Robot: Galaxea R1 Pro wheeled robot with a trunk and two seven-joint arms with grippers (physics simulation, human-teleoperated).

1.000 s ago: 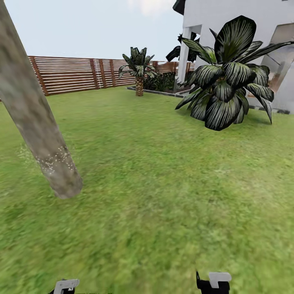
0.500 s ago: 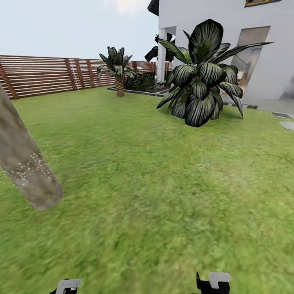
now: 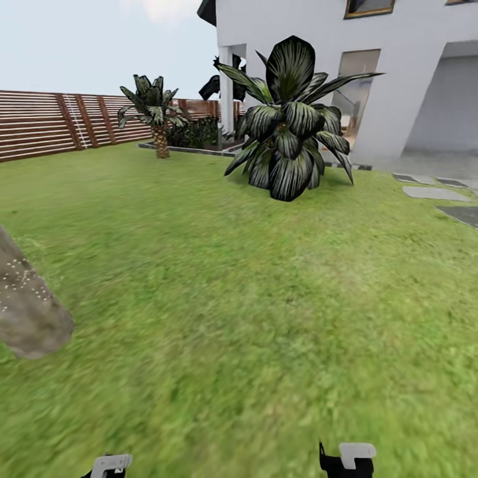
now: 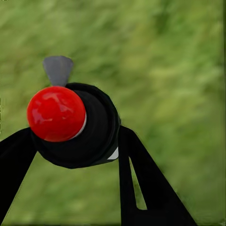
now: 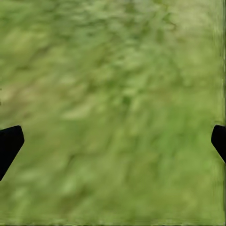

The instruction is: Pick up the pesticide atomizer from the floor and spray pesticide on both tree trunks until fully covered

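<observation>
Atomizer: dark body with red cap, clamped between the left gripper fingers over grass. Right gripper: spread wide, holding nothing. Trunk: speckled with white spray dots, now at the head view's left margin; over the last second it has slid leftward while paving and more of the house came into view. Reading: the camera is turning right, not the trunk moving; the robot seems to be leaving this tree to seek the second.
</observation>
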